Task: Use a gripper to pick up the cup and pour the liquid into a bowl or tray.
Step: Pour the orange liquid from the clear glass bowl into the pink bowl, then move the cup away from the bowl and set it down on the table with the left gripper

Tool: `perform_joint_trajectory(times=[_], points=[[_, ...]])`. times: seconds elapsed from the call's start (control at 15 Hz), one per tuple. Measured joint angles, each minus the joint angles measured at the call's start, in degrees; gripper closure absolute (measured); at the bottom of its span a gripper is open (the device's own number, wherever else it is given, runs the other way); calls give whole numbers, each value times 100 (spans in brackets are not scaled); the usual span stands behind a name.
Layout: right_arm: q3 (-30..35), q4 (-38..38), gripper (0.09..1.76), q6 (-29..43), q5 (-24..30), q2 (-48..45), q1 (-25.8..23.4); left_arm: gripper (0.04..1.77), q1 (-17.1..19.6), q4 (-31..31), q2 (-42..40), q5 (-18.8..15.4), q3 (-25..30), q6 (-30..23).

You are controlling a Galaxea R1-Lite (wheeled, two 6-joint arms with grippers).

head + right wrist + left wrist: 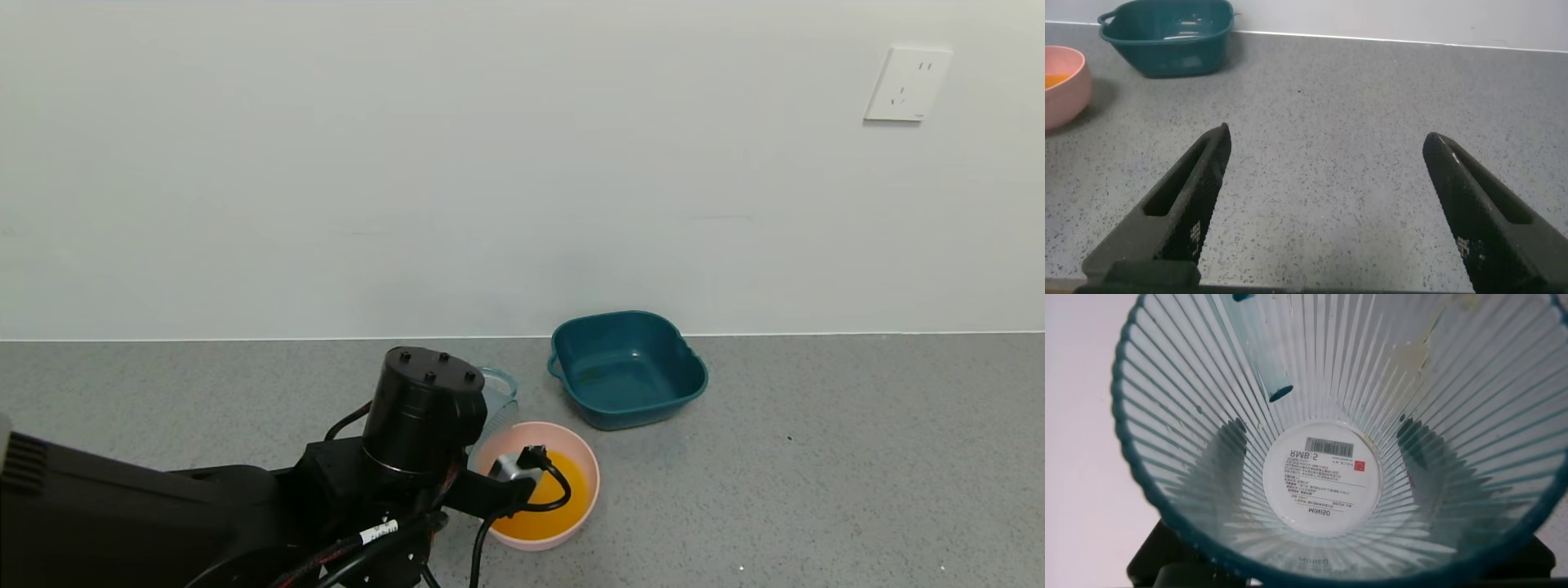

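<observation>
Head view: left gripper (pixel 490 425) sits at the near left, over the far-left rim of the pink bowl (pixel 589 482), with the cup (pixel 500 402) in it, tilted toward the bowl. Jaws are closed on the cup; the arm body hides the contact itself. Liquid (pixel 543 523) is pooled in the bowl, so the pour looks essentially done. Teal basin (pixel 627 367) is just beyond the bowl on the right, with no juice in it as far as I can see. Left wrist view: looking straight into the cup (pixel 1323 433), the base label is readable and only droplets cling to the ribs, so it's empty. Right wrist view: right gripper (pixel 1331 212) is idle over the bare counter well right of the bowl (pixel 1063 86), jaws wide apart and holding nothing. Left to do, I'd judge: right the cup, set it down.
</observation>
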Motion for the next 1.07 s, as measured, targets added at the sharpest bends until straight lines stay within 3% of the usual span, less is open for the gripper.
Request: perform_joint_trajectory(times=[0.53,1.07], points=[[0,-2,14,2,-2,0,0,54,-21,-72,-24,-16,4,-282],[0,-2,14,2,0,0,0,54,-123,-20,-49,-291,28,-2269]])
